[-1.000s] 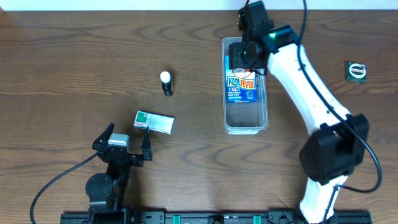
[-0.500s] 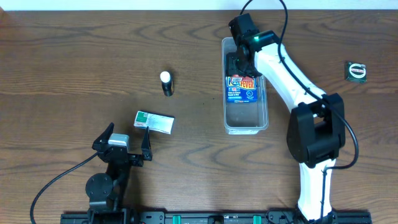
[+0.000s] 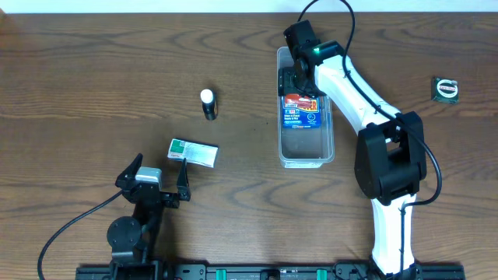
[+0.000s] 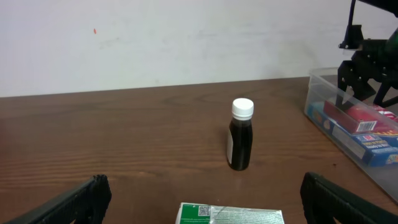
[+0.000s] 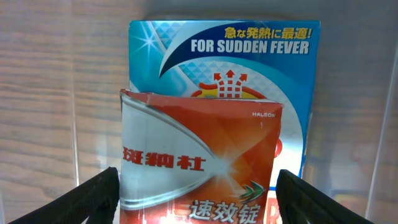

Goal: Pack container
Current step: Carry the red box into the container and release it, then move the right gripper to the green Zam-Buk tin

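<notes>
Straddling the red box (image 5: 199, 158), laid flat on 1 blue box (image 5: 161, 50) to fit the narrow container (image 3: 306, 149), the right gripper (image 5: 198, 177) is open; the left gripper (image 4: 204, 182) rests spread wide.

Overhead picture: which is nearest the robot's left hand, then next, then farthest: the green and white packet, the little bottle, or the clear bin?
1. Green and white packet, just in front of the left hand.
2. Dark bottle with white cap, farther up the table.
3. Clear container, over on the right.
</notes>
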